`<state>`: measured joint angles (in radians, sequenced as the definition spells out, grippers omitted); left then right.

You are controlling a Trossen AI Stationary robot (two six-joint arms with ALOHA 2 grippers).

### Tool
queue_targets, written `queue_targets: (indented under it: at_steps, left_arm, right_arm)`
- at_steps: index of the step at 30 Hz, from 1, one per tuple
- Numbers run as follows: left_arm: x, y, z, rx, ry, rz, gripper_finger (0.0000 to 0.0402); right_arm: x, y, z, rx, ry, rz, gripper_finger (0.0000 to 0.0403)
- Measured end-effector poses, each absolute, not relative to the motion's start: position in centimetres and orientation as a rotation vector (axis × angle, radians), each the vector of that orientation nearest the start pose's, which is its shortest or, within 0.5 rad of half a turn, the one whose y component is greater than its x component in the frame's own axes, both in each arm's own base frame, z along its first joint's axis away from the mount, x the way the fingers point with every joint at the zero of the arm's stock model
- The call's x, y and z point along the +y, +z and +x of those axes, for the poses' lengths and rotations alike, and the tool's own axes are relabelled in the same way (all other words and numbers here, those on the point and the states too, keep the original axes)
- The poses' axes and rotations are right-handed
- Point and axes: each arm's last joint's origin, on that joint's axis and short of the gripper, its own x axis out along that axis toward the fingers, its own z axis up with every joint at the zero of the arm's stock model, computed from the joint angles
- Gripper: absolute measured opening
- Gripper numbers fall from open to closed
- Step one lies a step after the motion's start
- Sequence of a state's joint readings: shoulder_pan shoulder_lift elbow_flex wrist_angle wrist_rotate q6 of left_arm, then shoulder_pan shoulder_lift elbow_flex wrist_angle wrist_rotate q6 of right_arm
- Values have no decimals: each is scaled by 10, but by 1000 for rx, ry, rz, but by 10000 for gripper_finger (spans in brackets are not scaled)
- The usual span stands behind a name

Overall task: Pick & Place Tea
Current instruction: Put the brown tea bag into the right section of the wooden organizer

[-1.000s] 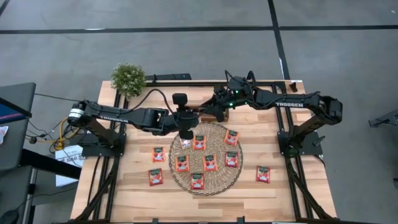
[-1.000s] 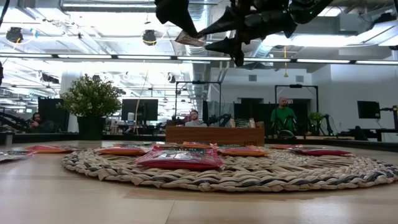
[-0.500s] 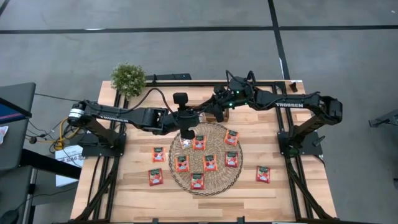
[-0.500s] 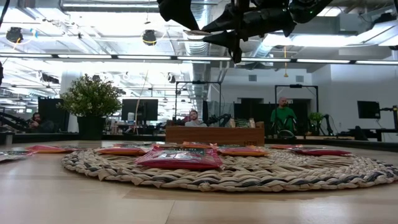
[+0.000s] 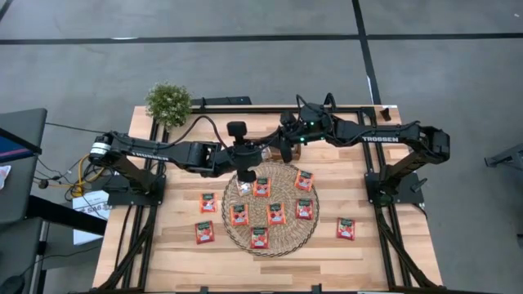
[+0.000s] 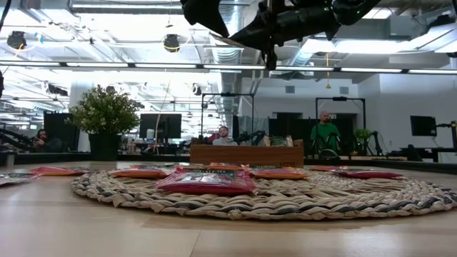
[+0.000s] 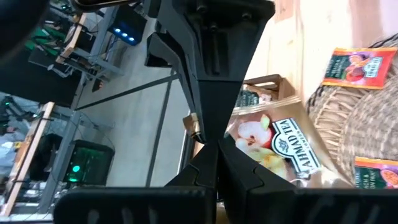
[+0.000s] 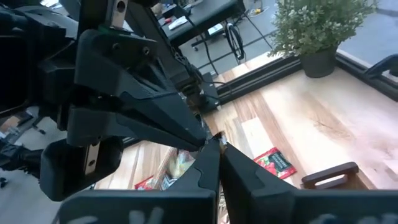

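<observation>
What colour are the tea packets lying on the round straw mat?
Mostly red-orange tea packets with a small light centre mark; clearest in the high view.

Ten tea sachets point(image 5: 275, 214), one mat point(image 5: 286, 232)

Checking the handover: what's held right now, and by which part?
One pale tea sachet, pinched in mid-air at its edge by both the left tool and the right tool.
</observation>
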<state>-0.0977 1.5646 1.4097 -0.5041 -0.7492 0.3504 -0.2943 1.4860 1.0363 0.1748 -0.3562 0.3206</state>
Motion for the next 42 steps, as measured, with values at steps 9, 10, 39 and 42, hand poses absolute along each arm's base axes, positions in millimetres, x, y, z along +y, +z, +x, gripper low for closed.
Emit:
queue_targets:
  at_steps: [9,10,39,42]
  left_arm:
    - [-12,336,339,728,614,632,2]
    - [-11,336,339,730,631,638,3]
    - [22,302,242,840,889,87,15]
    - [22,292,228,786,870,23,15]
  right_arm:
    - [-91,288,324,264,-35,403,0]
    - [-92,288,323,267,-40,405,0]
    - [-87,246,226,263,-412,333,0]
    - [-88,234,226,270,-437,329,0]
